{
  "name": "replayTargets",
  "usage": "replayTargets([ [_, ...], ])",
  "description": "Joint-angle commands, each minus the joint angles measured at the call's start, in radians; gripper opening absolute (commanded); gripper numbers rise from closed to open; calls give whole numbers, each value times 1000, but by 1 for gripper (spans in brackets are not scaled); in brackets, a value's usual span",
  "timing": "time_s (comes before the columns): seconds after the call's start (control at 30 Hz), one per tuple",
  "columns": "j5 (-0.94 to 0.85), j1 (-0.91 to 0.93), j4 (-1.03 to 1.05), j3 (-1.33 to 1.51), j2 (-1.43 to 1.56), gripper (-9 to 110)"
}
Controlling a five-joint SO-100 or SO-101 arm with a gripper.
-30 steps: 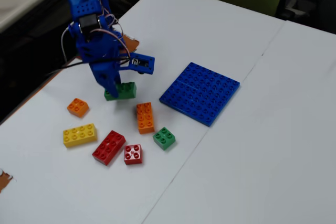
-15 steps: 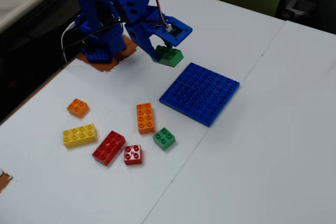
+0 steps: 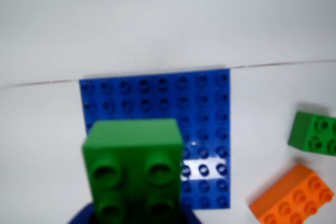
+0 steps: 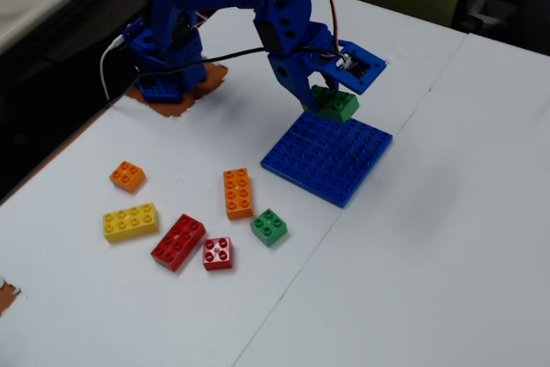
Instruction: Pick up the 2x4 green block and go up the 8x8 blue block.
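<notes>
The 2x4 green block (image 3: 131, 150) fills the lower middle of the wrist view, studs toward the camera, with only four studs showing. My blue gripper (image 3: 134, 214) is shut on it. In the fixed view the gripper (image 4: 326, 102) holds the green block (image 4: 337, 106) at the far corner of the 8x8 blue block (image 4: 331, 156), well above it. In the wrist view the blue baseplate (image 3: 205, 108) lies flat behind and to the right of the green block.
A small square green brick (image 4: 269, 227) and an orange 2x4 brick (image 4: 237, 192) lie left of the plate; both show at the right of the wrist view, green (image 3: 314, 132) and orange (image 3: 291, 200). Yellow (image 4: 130, 221), red (image 4: 178, 242), small red (image 4: 217, 253) and small orange (image 4: 127, 176) bricks lie further left. The arm base (image 4: 163, 58) stands at the back left.
</notes>
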Motion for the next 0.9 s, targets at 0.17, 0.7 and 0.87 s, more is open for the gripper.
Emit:
replayTargets([
  [0.17, -87, -11, 57, -64, -21, 0],
  [0.7, -94, -6, 51, -94, -34, 0],
  [0.87, -94, -8, 48, -98, -41, 0],
])
